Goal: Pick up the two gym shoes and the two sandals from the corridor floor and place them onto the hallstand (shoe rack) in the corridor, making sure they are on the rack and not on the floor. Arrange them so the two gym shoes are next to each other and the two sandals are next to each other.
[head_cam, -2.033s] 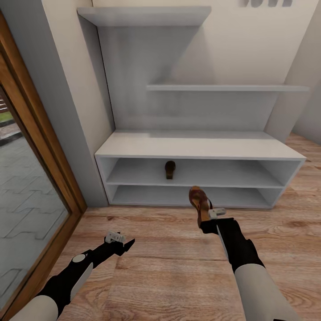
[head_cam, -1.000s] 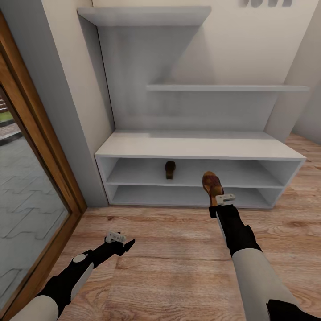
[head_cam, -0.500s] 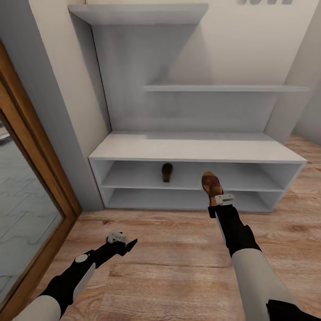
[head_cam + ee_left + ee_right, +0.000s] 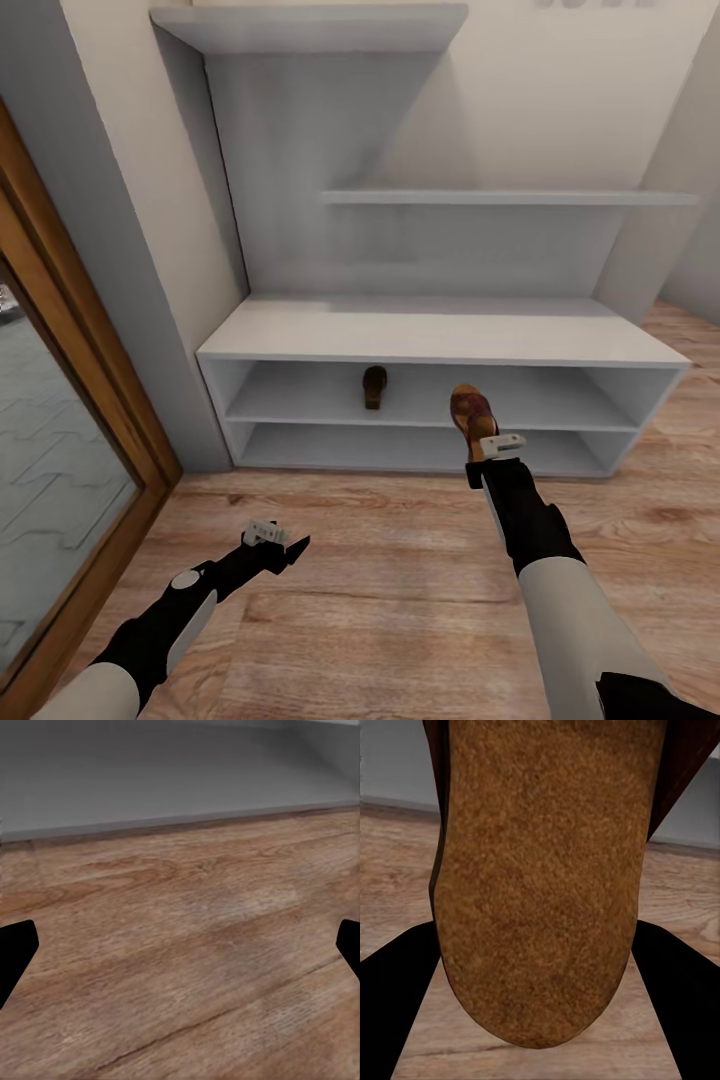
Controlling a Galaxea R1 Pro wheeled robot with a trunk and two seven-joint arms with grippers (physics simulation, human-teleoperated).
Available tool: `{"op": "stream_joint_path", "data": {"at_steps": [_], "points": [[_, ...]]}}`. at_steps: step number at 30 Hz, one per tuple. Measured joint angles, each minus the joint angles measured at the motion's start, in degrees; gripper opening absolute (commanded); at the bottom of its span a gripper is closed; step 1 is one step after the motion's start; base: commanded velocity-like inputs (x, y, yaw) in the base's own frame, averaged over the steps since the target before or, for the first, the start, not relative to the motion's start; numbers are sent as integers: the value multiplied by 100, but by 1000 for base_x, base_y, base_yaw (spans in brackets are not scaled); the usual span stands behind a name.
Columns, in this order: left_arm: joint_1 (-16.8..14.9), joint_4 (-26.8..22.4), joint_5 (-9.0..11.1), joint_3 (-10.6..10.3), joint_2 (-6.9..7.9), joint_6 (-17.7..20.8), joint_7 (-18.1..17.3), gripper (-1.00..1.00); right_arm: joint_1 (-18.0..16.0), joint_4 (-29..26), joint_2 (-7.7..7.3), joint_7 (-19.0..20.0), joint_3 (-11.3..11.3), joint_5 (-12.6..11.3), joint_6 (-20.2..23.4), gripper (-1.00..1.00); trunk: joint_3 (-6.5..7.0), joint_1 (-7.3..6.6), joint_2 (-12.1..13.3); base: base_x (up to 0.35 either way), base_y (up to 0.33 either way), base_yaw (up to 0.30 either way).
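- Head view: right gripper (image 4: 487, 450) pinches the heel end of a brown sandal (image 4: 473, 412), toe pointing away from the gripper toward the hallstand (image 4: 440, 340)
- Right wrist view: tan insole of the held sandal (image 4: 540, 877) lies between the two dark fingers (image 4: 397, 997), which press against its sides; grip looks firm, judged from the close contact
- Held sandal hangs above the corridor floor (image 4: 400, 560), just ahead of the gripper and in front of the upper shelf bay's open front; whether its toe has crossed the shelf edge I cannot tell
- Second sandal (image 4: 375, 385) sits on the upper shelf, beyond the right gripper and off to its left side, apart from the held one
- Left gripper (image 4: 278, 545) hovers low over the floor, jaws spread and holding nothing; left wrist view has bare planks and the grey base of the stand between its fingertips (image 4: 15, 952)
- Step in hand (judgement): placing the second sandal on the rack beside its mate
- Next move calls for: carrying the gripper forward into the upper bay and leftward toward the shelved sandal, lowering until the sole rests on the shelf, then releasing
- Gym shoes not located at this moment
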Motion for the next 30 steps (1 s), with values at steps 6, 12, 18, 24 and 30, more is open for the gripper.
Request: {"op": "stream_joint_path", "data": {"at_steps": [6,12,18,24,30], "points": [[-1,-1,1,-1,0,0,-2,100,0,1,0,8,-3,-2,-2,-100,-44,0,0,10,-9,141],[1,1,-1,-2,0,-2,0,100,-1,0,1,18,-4,-5,-7,-100,-93,-2,0,164,-151,157],[-1,0,0,-1,0,-1,6,100,0,7,1,19,-4,-7,-4,-100,-142,-1,0,159,-148,146],[-1,1,-2,-2,-2,0,6,100,0,31,6,6,35,-8,101,-100,-154,0,0,11,-10,25],[0,1,-1,-2,-9,0,6,100,0,27,16,18,42,-12,667,-100,-154,0,0,0,0,1]]}}
